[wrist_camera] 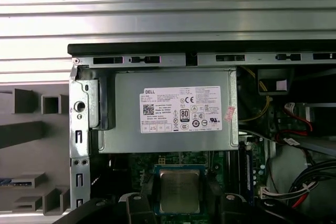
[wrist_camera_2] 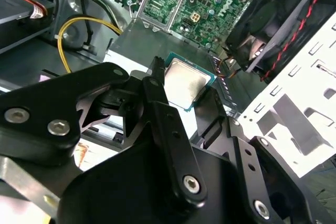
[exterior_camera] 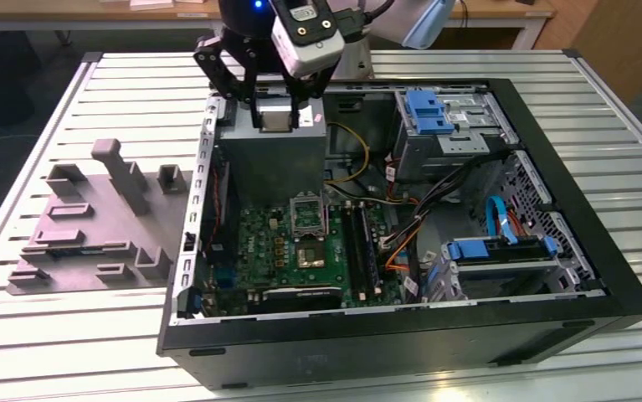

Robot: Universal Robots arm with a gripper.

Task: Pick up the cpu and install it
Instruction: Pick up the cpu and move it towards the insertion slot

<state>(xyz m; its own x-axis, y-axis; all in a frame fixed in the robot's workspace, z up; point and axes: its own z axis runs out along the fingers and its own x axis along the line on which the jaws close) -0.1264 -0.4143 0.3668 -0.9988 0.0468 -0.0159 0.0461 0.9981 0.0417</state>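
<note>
Exterior view's left: grey plastic fixture (exterior_camera: 86, 239) lies on the slatted table (exterior_camera: 30, 335), beside the open case (exterior_camera: 410, 343). Centre: gripper (exterior_camera: 279, 115) hangs over the power supply (exterior_camera: 270, 163) with fingers (wrist_camera_2: 157, 103) pinching the cpu (wrist_camera_2: 185, 81) by its edges, apart from the socket (exterior_camera: 307, 209) on the green board (exterior_camera: 287, 251). Right: blue-tabbed drive bays (exterior_camera: 444, 117).

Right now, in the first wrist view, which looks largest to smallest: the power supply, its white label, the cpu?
1. power supply
2. white label
3. cpu, which is nearer the camera than the other two, so it looks bigger than it truly is.
</note>
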